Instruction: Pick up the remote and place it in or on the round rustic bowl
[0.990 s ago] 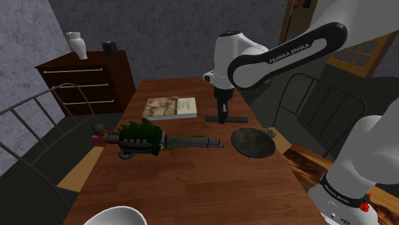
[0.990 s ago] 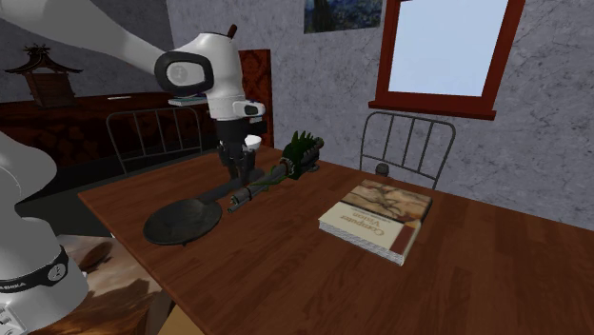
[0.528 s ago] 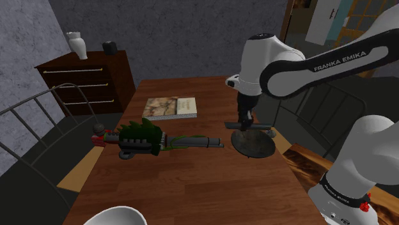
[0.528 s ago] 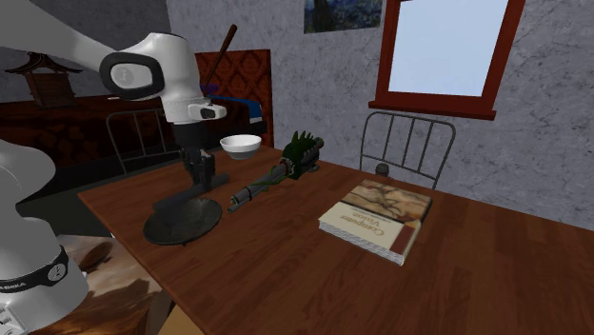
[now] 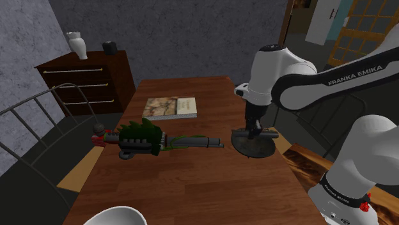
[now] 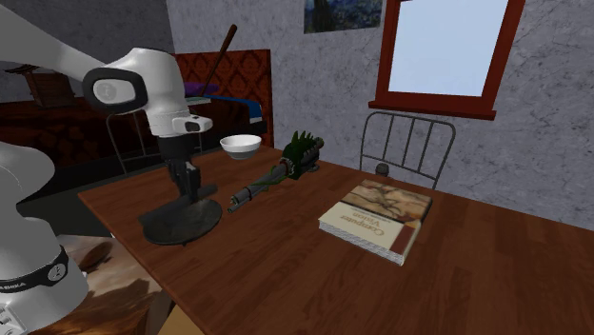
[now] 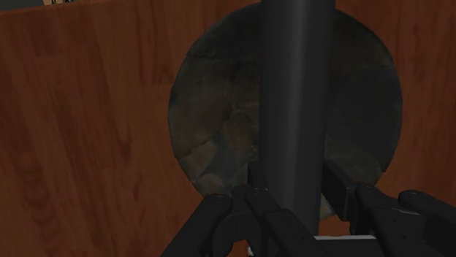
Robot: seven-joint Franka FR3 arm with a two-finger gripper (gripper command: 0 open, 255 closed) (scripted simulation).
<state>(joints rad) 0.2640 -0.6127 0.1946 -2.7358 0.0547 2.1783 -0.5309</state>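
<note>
The gripper (image 5: 254,135) clasps the remote (image 5: 270,134) at its middle, fingers (image 7: 342,188) pressed against both sides. The remote hangs level just over the bowl (image 5: 252,149), crossing its centre. The book (image 5: 169,107) lies well apart from the bowl.

Arm (image 5: 281,64) is being rendered w/ rounded white shells & dark joint bands. "FRANKA EMIKA" is being shown in white caps on a dark strip of one link, and again on the base section (image 5: 342,185). A small red spot (image 5: 366,206) is being shown low on the base. Gripper (image 5: 254,132) is being drawn all black, w/ blocky fingers (image 7: 219,223).
</note>
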